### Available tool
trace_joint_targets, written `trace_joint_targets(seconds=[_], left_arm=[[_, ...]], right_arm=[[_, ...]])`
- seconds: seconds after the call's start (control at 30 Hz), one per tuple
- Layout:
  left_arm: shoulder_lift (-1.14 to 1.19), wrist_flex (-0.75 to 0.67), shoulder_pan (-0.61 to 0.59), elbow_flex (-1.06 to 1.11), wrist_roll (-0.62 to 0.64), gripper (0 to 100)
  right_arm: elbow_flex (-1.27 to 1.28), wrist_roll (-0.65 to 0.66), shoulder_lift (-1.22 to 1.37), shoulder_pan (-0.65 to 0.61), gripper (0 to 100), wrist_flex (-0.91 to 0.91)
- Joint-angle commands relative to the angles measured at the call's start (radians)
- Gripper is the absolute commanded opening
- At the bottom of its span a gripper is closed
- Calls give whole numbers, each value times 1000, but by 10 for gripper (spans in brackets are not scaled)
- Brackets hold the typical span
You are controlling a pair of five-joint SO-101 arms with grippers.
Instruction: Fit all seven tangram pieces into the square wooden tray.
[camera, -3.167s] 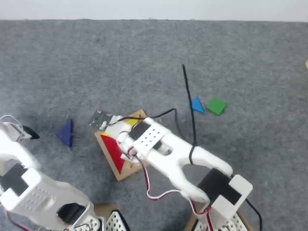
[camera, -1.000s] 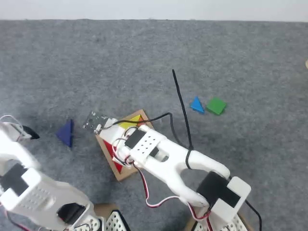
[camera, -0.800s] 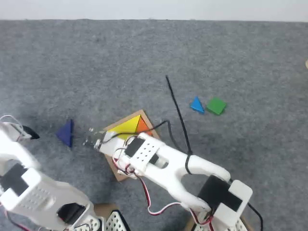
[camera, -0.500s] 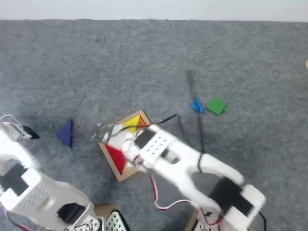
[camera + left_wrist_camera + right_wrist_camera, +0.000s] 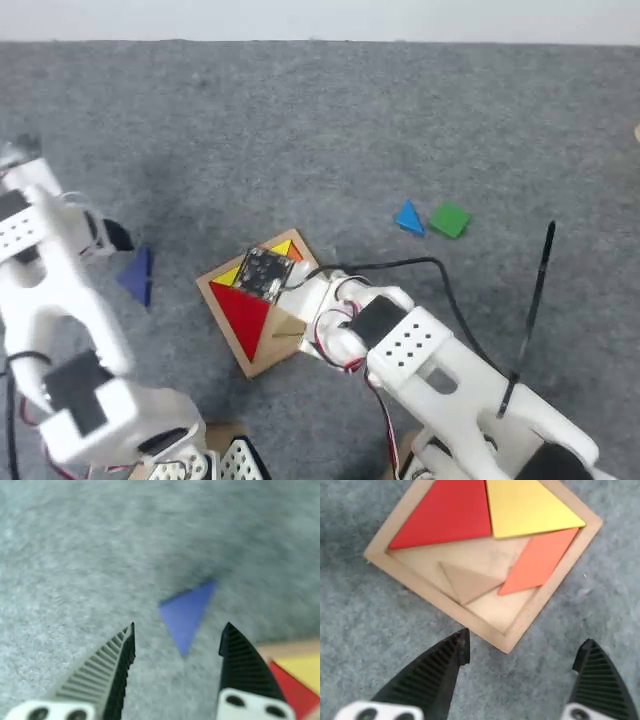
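Observation:
The square wooden tray [image 5: 435, 594] holds a red triangle [image 5: 450, 515], a yellow triangle [image 5: 525, 507], an orange parallelogram [image 5: 540, 560] and a plain wooden triangle [image 5: 470, 580]. My right gripper [image 5: 525, 642] hangs open above the tray's near corner, holding nothing. In the high view the tray [image 5: 222, 328] lies at centre, partly under the right arm. A dark blue triangle [image 5: 187, 610] lies on the carpet between the open fingers of my left gripper [image 5: 180, 627], left of the tray. The high view shows that triangle [image 5: 138, 275] beside the left gripper [image 5: 118, 238].
A small light blue triangle [image 5: 408, 218] and a green square [image 5: 449, 219] lie together on the grey carpet, right of the tray and farther back. A black cable [image 5: 530, 300] trails from the right arm. One corner of the tray [image 5: 280, 650] lies close to the left gripper.
The right arm has drawn back from over the tray toward the lower right, uncovering more of it. The left arm has swung forward to the dark blue triangle.

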Motion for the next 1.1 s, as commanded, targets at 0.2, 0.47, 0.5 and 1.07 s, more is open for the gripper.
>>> trace_joint_targets(seconds=[0.2,0.47,0.5,1.07], left_arm=[[-396,178,362,303,-522,261],[-583,-63,664,662,-445,261],[-580,-98,698,682,-425,261],[-275,-502,812,728,-201,261]], right_arm=[[160,-41,-76,306,335,-38],[410,20,-381,552,335,-25],[437,21,-417,570,335,-19],[529,40,-565,685,335,-45]])
